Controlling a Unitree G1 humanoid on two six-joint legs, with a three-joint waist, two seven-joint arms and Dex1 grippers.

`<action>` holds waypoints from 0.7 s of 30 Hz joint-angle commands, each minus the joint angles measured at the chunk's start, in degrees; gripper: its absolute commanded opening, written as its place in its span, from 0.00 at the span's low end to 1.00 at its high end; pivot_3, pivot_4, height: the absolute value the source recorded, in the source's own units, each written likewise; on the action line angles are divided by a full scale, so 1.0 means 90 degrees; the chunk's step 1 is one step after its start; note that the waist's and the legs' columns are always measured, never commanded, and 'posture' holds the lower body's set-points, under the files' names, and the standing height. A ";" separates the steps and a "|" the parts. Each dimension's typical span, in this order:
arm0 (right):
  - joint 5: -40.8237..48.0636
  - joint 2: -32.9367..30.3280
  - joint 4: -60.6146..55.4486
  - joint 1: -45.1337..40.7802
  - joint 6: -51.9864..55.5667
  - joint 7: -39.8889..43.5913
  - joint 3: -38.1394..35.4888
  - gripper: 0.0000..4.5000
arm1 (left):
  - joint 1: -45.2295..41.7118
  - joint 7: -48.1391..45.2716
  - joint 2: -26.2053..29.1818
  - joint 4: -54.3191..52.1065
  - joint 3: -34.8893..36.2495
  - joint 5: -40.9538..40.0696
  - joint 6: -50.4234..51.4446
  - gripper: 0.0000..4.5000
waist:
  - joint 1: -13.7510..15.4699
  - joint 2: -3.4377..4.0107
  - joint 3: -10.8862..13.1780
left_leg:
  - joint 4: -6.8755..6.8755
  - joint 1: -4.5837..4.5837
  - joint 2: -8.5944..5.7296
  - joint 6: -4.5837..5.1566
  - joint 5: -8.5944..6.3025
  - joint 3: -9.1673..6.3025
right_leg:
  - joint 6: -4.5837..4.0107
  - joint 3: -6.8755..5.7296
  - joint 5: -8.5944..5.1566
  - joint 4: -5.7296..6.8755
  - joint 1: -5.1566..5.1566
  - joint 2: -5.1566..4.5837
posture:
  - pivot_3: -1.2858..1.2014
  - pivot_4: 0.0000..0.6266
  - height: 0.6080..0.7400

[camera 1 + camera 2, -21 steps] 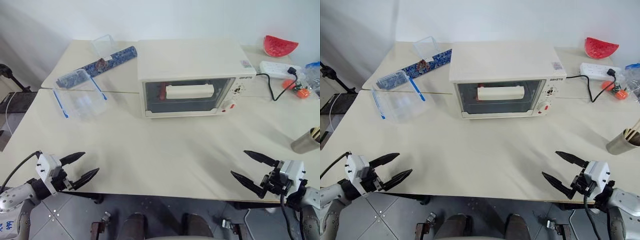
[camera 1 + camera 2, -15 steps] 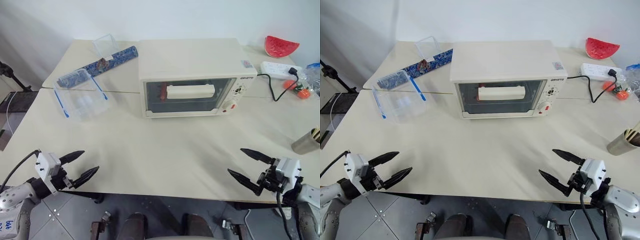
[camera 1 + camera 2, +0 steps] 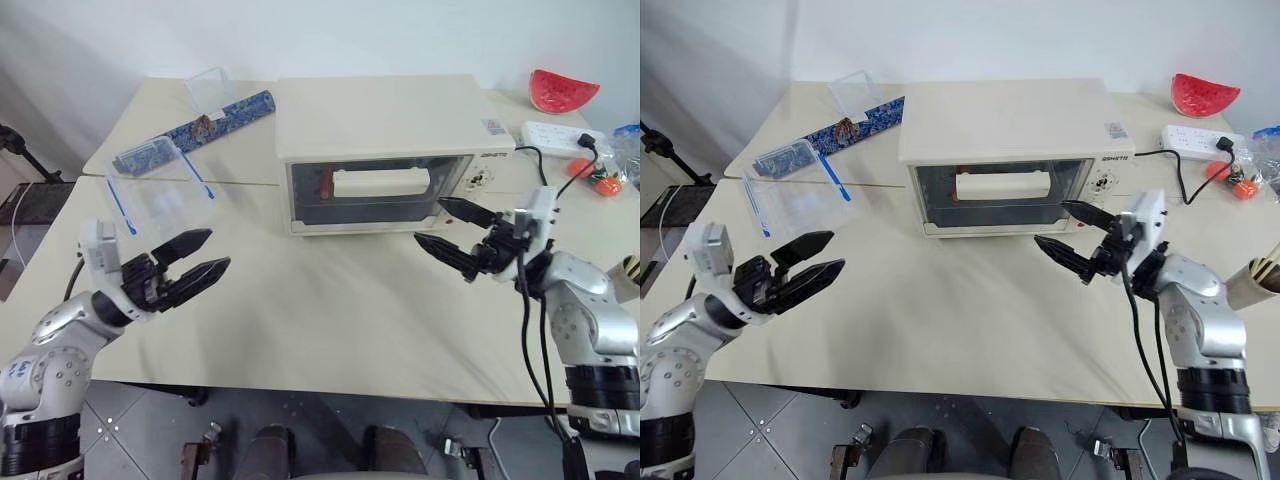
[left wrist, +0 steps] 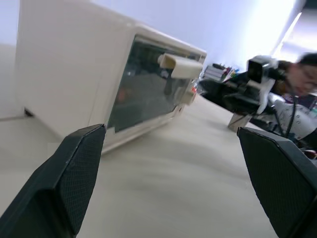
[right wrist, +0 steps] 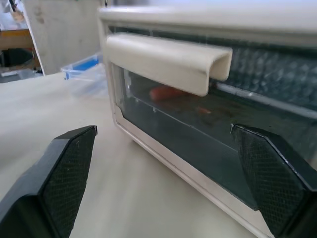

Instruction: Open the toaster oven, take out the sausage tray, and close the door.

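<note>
The opening step was in hand: the toaster oven (image 3: 385, 150) stood on the table (image 3: 330, 310) with the door (image 3: 375, 195) shut, nothing yet touched. The right gripper (image 3: 455, 230) hung with its fingers spread wide and empty, just in front of the oven's lower right corner; the handle (image 5: 168, 62) lay ahead of it and a little above, apart from both fingertips. The left gripper (image 3: 195, 265) was likewise spread and empty, the oven well off to its right. Through the glass ahead of the right gripper a red sausage (image 5: 166, 92) showed; the sausage tray beneath it was too dim to make out. The next move, as I judged, called for the right gripper to rise to the handle, hook its bar with fingers still open and draw the door outward and down.
</note>
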 commanded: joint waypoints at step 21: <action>-0.0413 0.0197 -0.0223 -0.0324 -0.0673 0.1371 0.0372 1.00 | -0.0094 -0.0015 -0.0399 0.0161 -0.0108 0.0531 -0.0450 1.00 | -0.0133 -0.0002 0.0002 | 0.0001 -0.0005 0.0005 -0.0001 0.0000 0.0007 | 0.0001 -0.0003 0.0000 0.0003 -0.0009 0.0002 | 0.52 0.24 1.00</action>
